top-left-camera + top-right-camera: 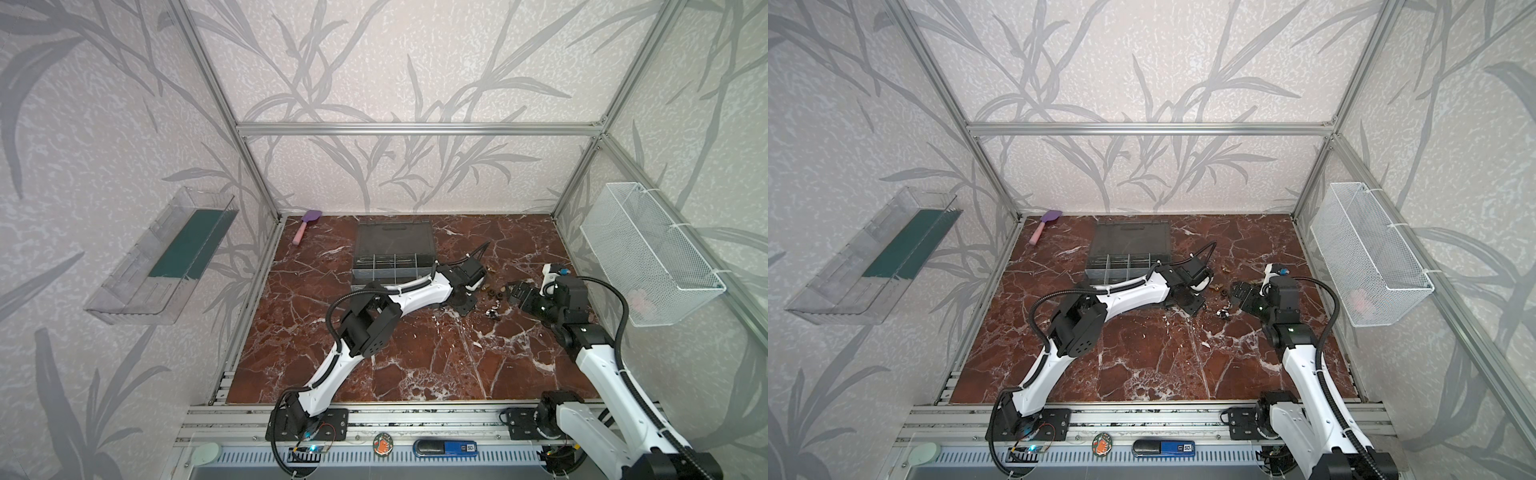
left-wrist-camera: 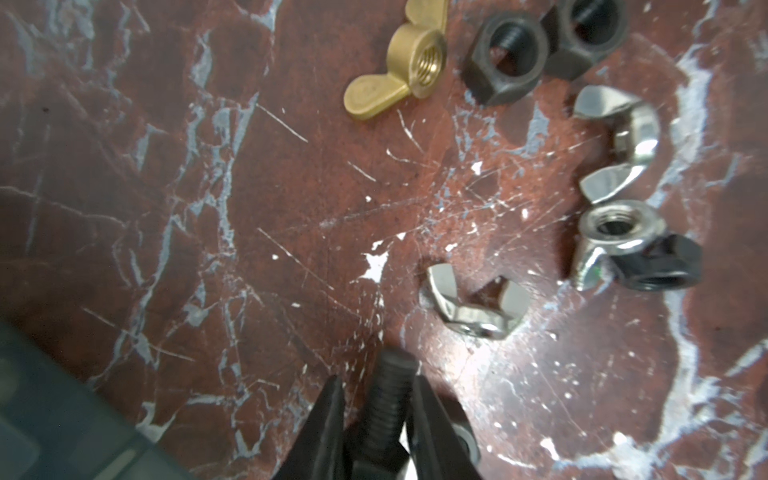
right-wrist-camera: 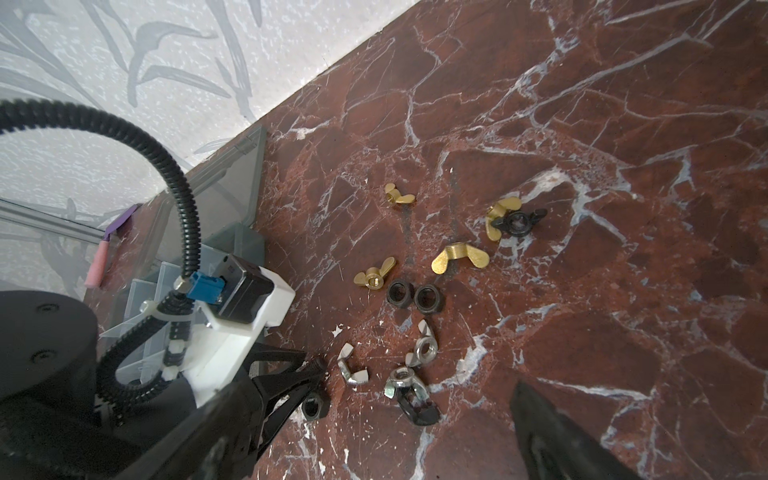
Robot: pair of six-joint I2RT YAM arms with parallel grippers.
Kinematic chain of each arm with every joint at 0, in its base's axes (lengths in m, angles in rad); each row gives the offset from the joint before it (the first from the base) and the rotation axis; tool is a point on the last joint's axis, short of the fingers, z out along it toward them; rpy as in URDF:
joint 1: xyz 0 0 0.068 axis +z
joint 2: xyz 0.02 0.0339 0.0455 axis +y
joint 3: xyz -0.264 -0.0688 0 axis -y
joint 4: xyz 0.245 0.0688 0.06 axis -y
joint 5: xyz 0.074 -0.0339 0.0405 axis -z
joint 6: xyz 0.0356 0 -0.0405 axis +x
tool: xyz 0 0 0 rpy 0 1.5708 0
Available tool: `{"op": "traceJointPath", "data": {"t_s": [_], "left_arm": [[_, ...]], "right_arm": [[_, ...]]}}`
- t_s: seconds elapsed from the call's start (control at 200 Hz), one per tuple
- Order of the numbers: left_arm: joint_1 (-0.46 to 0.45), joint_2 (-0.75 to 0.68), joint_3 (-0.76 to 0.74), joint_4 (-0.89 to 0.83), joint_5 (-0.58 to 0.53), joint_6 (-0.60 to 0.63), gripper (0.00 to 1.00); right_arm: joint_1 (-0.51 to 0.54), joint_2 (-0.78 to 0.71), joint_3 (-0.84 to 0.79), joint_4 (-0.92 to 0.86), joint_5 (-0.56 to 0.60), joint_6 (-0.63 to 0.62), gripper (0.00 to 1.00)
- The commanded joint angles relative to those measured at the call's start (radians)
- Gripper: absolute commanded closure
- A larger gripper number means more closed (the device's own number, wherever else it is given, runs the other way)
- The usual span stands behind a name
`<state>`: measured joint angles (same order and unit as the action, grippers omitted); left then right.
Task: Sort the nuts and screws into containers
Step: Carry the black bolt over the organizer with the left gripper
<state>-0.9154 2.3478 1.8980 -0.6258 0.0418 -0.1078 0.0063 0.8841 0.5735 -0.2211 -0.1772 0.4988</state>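
My left gripper point(image 2: 378, 386) is closing on a short black screw point(image 2: 390, 399) just above the marble table; in both top views it point(image 1: 465, 301) point(image 1: 1192, 305) hangs right of the dark grey organizer case point(image 1: 392, 249) with its compartments point(image 1: 384, 266). Loose fasteners lie beyond it: a brass wing nut point(image 2: 399, 66), black hex nuts point(image 2: 505, 62), silver wing nuts point(image 2: 478, 307). My right gripper point(image 3: 374, 449) point(image 1: 513, 291) stands open over the same pile with nothing between its fingers. A black hex nut point(image 3: 316, 405) lies under the left gripper's fingers point(image 3: 291, 374).
A purple spatula point(image 1: 307, 224) lies at the back left corner. A white wire basket point(image 1: 648, 253) hangs on the right wall and a clear tray with a green base point(image 1: 166, 257) on the left wall. More brass wing nuts point(image 3: 459, 257) lie farther back.
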Motion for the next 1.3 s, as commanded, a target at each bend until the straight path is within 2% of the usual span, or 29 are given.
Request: {"op": "traceJointPath", "data": {"t_s": [0.0, 0.165, 0.255, 0.405, 0.705, 0.87, 0.985, 1.14, 1.225, 1.295], "left_arm": [[0.0, 0.045, 0.031, -0.059, -0.029, 0.028, 0.74], [0.0, 0.045, 0.044, -0.084, -0.059, 0.028, 0.79], [0.002, 0.051, 0.052, -0.095, -0.089, 0.023, 0.85], [0.003, 0.049, 0.074, -0.109, -0.06, 0.013, 0.96], [0.035, -0.025, 0.153, -0.151, 0.004, -0.061, 0.98], [0.056, -0.088, 0.199, -0.175, 0.075, -0.071, 0.98], [0.08, -0.143, 0.223, -0.204, 0.069, -0.109, 0.98], [0.156, -0.24, 0.197, -0.285, 0.071, -0.132, 0.98], [0.199, -0.334, 0.1, -0.289, 0.032, -0.12, 0.98], [0.234, -0.426, -0.007, -0.273, -0.017, -0.122, 0.98]], "right_arm": [[-0.005, -0.007, -0.011, 0.024, -0.003, 0.001, 0.01], [-0.005, -0.007, -0.012, 0.027, -0.005, 0.002, 0.01], [-0.006, -0.008, -0.012, 0.027, -0.005, 0.003, 0.01], [-0.006, -0.01, -0.015, 0.027, -0.004, 0.003, 0.01], [-0.006, -0.017, -0.014, 0.023, -0.003, 0.002, 0.01], [-0.006, -0.013, -0.015, 0.028, -0.01, 0.003, 0.01], [-0.006, -0.004, -0.015, 0.04, -0.034, -0.001, 0.01], [-0.001, 0.011, -0.02, 0.082, -0.099, -0.017, 0.01], [0.023, 0.02, -0.005, 0.083, -0.1, -0.03, 0.01], [0.089, 0.043, 0.041, 0.05, -0.043, -0.062, 0.01]]}}
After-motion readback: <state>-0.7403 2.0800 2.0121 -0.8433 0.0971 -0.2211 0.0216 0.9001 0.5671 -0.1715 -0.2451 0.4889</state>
